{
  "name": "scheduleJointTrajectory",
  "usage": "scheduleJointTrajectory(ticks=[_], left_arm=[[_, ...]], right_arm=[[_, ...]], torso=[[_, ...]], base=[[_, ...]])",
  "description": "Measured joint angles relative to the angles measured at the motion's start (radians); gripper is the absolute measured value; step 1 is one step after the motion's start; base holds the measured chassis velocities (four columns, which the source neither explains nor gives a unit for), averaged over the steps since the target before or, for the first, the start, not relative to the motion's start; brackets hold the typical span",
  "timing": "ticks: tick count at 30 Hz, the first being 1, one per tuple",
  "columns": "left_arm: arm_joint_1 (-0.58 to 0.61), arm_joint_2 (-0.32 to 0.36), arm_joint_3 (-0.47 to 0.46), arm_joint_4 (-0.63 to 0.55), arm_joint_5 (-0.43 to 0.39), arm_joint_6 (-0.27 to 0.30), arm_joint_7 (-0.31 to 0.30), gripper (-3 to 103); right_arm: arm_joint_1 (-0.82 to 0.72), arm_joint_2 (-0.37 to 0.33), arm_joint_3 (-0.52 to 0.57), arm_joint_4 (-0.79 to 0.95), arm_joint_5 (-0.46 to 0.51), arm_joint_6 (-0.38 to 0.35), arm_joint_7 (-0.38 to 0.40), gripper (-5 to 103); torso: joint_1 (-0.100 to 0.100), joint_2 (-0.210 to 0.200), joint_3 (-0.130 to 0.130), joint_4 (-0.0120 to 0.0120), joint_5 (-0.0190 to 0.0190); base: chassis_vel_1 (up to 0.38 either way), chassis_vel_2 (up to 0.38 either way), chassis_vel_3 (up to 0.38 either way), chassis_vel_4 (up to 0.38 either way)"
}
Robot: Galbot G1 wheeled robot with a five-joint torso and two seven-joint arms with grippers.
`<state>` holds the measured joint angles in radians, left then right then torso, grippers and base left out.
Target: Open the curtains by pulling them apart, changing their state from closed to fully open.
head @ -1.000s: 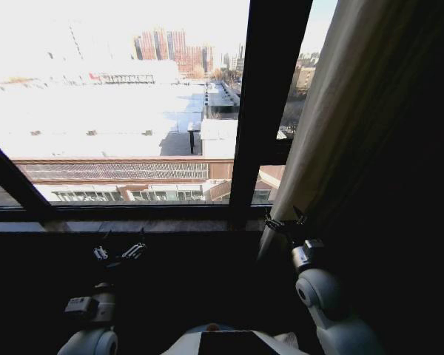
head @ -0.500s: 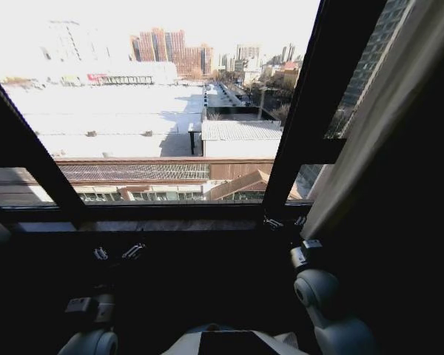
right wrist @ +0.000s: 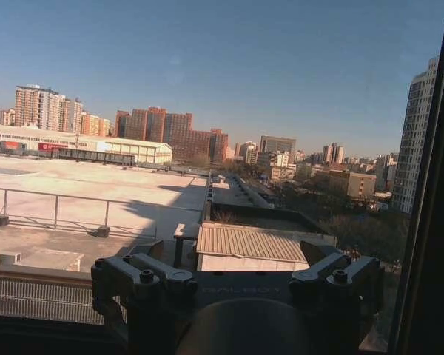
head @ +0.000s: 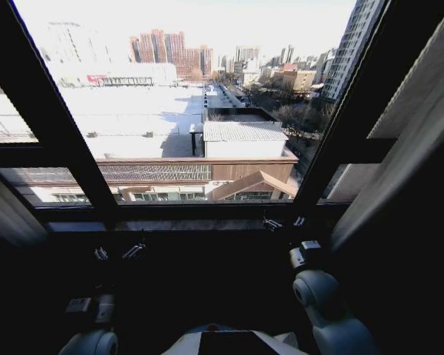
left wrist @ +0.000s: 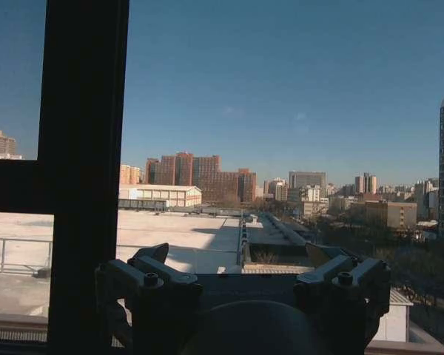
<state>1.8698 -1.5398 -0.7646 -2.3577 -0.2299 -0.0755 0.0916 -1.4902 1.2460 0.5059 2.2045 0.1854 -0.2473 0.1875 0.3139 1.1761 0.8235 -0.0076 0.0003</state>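
The curtains hang at the two sides of the window in the head view. The right panel [head: 411,159] slants down the right edge, and a fold of the left panel [head: 7,211] shows low at the left edge. Wide bare glass lies between them. My right gripper [head: 283,222] sits at the sill, open and apart from the right panel. Lower and farther from the glass, my left gripper [head: 118,253] is also open and holds nothing. In the wrist views the left gripper [left wrist: 244,270] and right gripper [right wrist: 240,270] both show spread fingers with city behind.
Two dark slanted mullions [head: 59,126] [head: 355,111] and the dark sill [head: 192,224] frame the glass. One dark mullion [left wrist: 85,185] stands close before the left wrist. A frame edge [right wrist: 433,222] lies beside the right wrist.
The whole head picture has shifted: mullions and the right panel slid rightward and the left panel came into view. The right panel's edge, earlier at my right gripper, now stands well clear of it.
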Motion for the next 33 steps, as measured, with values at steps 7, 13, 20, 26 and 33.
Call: scheduleJointTrajectory(ticks=[7, 13, 20, 26, 33], left_arm=[[0.001, -0.001, 0.000, 0.002, 0.001, -0.004, 0.000, 100], [0.001, -0.001, 0.000, 0.003, 0.002, -0.004, 0.001, 100], [0.002, -0.002, 0.001, 0.003, 0.003, -0.004, 0.001, 100], [0.004, -0.002, 0.001, 0.003, 0.003, -0.005, 0.001, 100], [0.008, -0.003, 0.001, 0.004, 0.003, -0.011, 0.001, 100]], right_arm=[[0.000, 0.003, -0.001, -0.002, -0.002, 0.002, -0.001, 100], [0.001, 0.005, -0.002, -0.005, -0.005, 0.002, -0.001, 100], [0.003, 0.005, -0.003, -0.006, -0.005, 0.003, -0.002, 100], [0.006, 0.007, -0.004, -0.012, -0.005, 0.014, -0.004, 100], [0.004, 0.007, -0.004, -0.016, -0.005, 0.024, -0.005, 100]], torso=[[0.000, 0.000, 0.000, 0.0000, 0.0000], [0.000, 0.000, 0.000, -0.0001, 0.0000], [0.000, 0.000, 0.000, -0.0001, 0.0000], [0.000, 0.000, 0.000, 0.0001, 0.0000], [0.000, 0.000, 0.000, -0.0001, -0.0002]], base=[[0.341, 0.365, -0.350, -0.367], [0.353, 0.358, -0.347, -0.358], [0.359, 0.366, -0.362, -0.366], [0.365, 0.357, -0.361, -0.352], [0.333, 0.347, -0.339, -0.357]])
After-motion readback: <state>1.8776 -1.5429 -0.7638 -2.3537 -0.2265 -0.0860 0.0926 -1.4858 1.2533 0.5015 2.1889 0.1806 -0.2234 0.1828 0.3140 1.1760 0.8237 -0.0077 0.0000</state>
